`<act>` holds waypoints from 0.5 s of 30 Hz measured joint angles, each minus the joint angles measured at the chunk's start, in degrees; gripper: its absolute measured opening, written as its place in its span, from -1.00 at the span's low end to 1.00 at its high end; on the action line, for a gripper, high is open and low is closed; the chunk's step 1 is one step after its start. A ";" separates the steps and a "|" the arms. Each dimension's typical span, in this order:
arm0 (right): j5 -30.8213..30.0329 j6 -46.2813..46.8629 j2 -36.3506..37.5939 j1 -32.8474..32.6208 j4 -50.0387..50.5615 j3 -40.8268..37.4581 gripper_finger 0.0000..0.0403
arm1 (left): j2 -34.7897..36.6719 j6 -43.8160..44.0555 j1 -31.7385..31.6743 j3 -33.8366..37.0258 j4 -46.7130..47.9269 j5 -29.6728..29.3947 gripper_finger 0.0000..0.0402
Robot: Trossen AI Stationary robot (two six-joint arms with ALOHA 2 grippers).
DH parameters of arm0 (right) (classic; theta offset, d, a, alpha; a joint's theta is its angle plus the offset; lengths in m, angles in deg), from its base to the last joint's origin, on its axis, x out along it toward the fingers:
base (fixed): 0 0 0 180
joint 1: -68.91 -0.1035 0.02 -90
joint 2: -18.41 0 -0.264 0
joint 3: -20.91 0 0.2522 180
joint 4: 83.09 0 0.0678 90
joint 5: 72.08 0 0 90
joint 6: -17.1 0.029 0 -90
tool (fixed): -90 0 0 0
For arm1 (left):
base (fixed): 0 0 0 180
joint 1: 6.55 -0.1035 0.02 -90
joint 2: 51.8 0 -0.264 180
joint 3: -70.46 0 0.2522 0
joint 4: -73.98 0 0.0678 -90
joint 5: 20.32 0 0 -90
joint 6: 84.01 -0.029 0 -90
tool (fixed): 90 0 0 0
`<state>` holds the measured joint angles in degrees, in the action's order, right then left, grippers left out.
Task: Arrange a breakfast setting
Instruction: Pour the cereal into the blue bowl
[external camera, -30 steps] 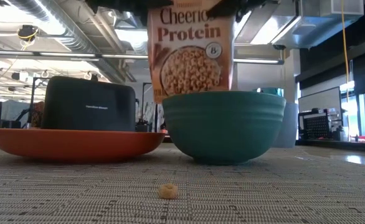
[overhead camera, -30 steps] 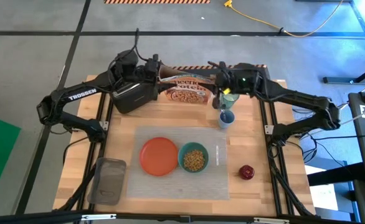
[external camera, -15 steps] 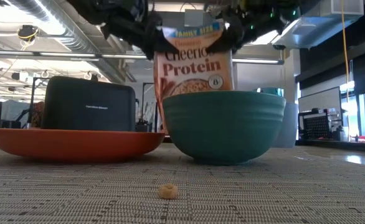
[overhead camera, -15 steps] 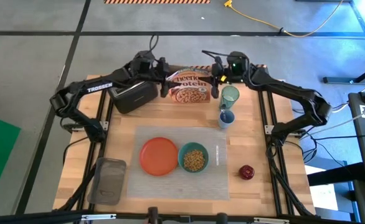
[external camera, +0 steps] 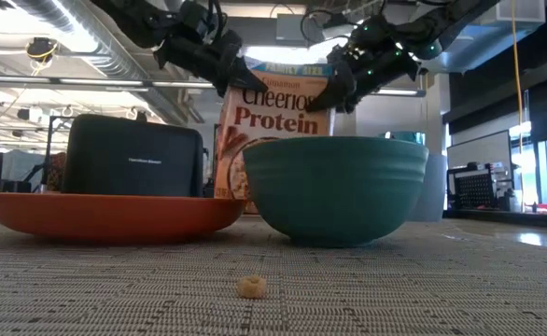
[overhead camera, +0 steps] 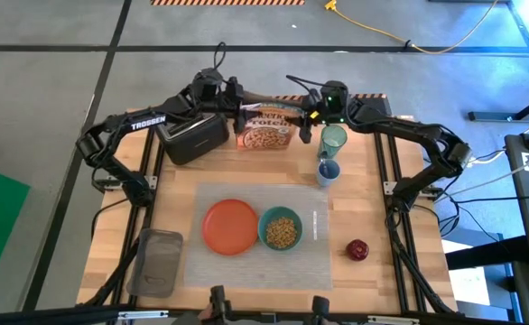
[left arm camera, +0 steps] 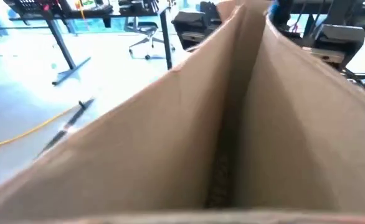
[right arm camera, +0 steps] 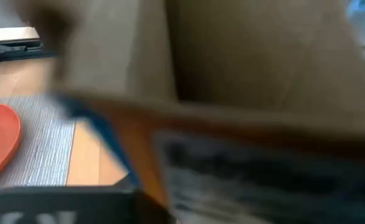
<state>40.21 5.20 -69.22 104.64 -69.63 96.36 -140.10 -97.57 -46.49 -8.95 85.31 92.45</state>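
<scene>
Left claw (external camera: 219, 67) pinching the cereal box (overhead camera: 266, 127) top, right claw (external camera: 334, 91) at its other corner, grip unclear; teal bowl (overhead camera: 282, 229) of cereal sits on the placemat (overhead camera: 246, 266) well in front, so I release level to keep the box from tipping.

"Cheerios Protein" and "Family Size" on the upright orange cardboard cereal box (external camera: 275, 121) at the far side of the bench, white "TROSSEN" lettering on the dark left robot arm (overhead camera: 147, 124), small illegible brand mark on the black two-slot toaster (external camera: 134, 156)
</scene>
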 joint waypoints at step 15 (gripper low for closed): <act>-3.50 2.56 3.85 0.04 3.75 1.38 -0.28 | -2.86 1.16 0.92 0.00 -3.28 -1.02 0.25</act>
<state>36.71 7.76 -65.37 104.68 -65.87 97.74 -142.95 -96.42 -45.57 -8.95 82.02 91.43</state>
